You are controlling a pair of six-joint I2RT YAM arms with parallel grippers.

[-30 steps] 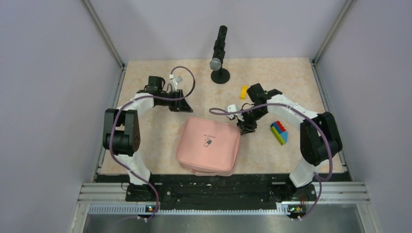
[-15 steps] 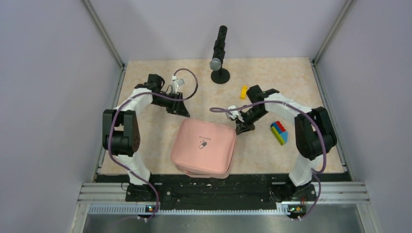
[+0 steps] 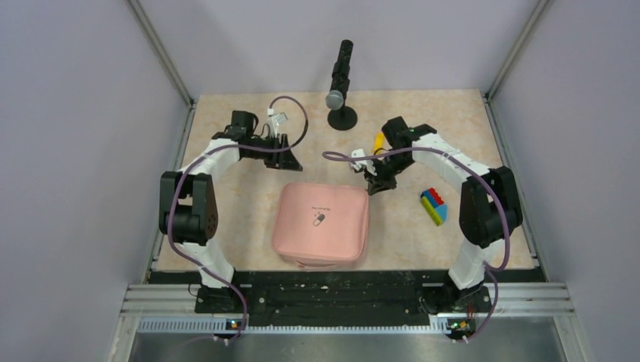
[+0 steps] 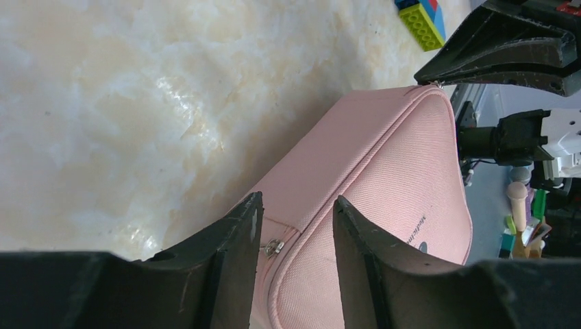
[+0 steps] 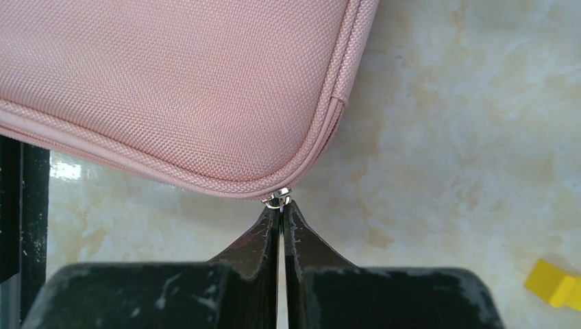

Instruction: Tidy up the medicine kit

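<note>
Medicine kit (image 3: pixel 321 225) rightward, at right jaws

Beige marbled table (image 3: pixel 241 204) carries pink medicine kit (image 3: pixel 321 224), multicoloured brick block (image 3: pixel 433 205), yellow brick (image 5: pixel 556 284), black microphone stand (image 3: pixel 343 118).

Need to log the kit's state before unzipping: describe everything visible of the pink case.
The kit is a pink, squarish soft case of woven fabric with rounded corners, piped edges and a small pill logo on its lid. It lies flat, lid up and closed, on the table between the arms. The right gripper is shut on a metal zip pull at its far right corner. A second pull shows at another corner, framed by the open left gripper, which does not touch it.
</note>
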